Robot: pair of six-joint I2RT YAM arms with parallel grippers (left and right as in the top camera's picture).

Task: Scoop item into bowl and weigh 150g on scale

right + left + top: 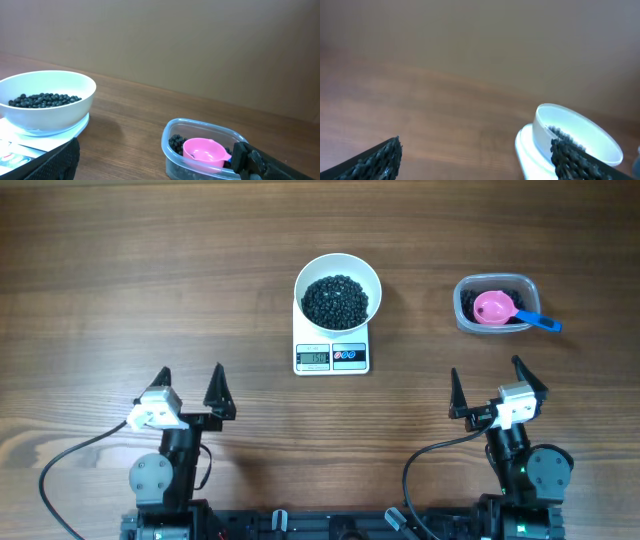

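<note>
Looks like you're at a robot lab bench tbh: wood-grain table (110,270), two arms (165,465) mounted at its edge w/ cables (60,470) trailing, plain beige wall (200,40) behind.

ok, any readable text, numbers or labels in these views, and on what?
"150": LCD display of the white digital kitchen scale, overhead view; the digits are tiny, so this is likely rather than certain.
Coloured marks on the scale's two buttons: too small to read.
No text visible on the white bowl, the clear plastic tub or the pink scoop.
</note>
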